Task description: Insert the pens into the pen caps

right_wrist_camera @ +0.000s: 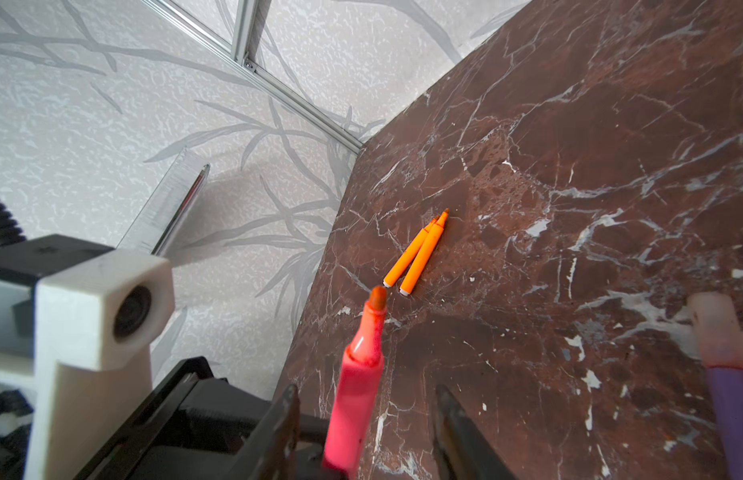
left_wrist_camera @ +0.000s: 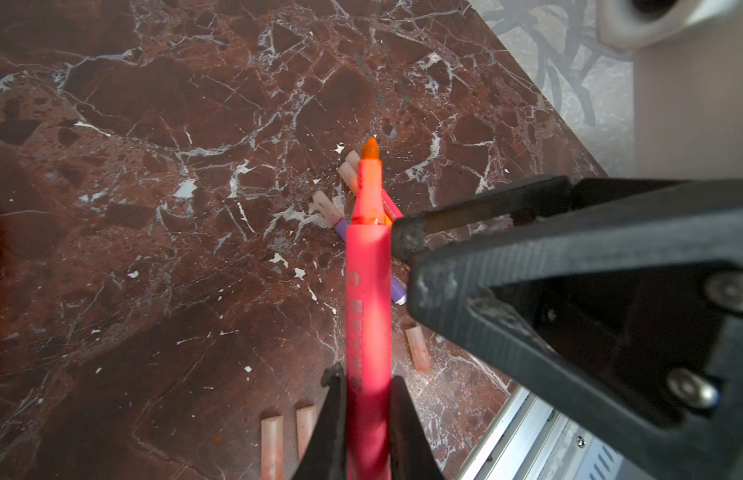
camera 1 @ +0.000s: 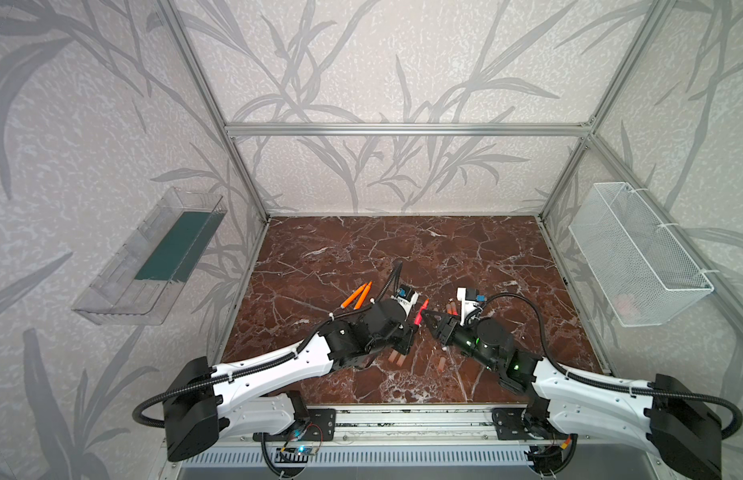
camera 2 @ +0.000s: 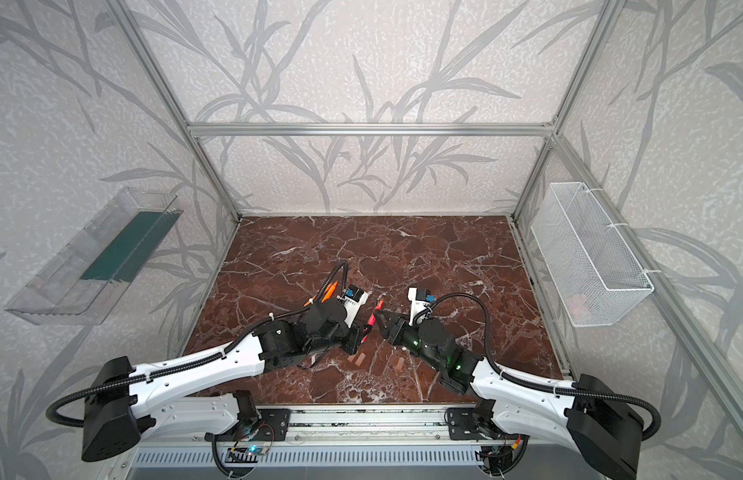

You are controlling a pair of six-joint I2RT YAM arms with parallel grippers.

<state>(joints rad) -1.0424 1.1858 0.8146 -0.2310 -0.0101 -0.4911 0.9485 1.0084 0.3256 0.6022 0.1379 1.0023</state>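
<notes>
My left gripper (left_wrist_camera: 363, 374) is shut on a red-pink pen (left_wrist_camera: 367, 291), whose bare orange tip points up and away over the table. My right gripper (right_wrist_camera: 366, 395) is open, a finger on either side of that pen (right_wrist_camera: 353, 415) with gaps showing. In both top views the two grippers (camera 1: 411, 328) (camera 1: 428, 318) meet mid-table around the pen (camera 1: 419, 313). Two orange pens (camera 1: 357, 296) lie uncapped at the left. Three loose pen caps (left_wrist_camera: 272, 444) (left_wrist_camera: 305, 428) (left_wrist_camera: 417, 347) lie near the front. A purple pen (right_wrist_camera: 731, 395) with a cap on lies in a small pile of capped pens (left_wrist_camera: 349, 174).
A clear plastic bin (camera 1: 149, 266) hangs on the left wall and a white mesh basket (camera 1: 640, 253) on the right wall. An aluminium rail (camera 1: 403, 424) runs along the table's front edge. The brown marble tabletop (camera 1: 403, 249) lies bare toward the back.
</notes>
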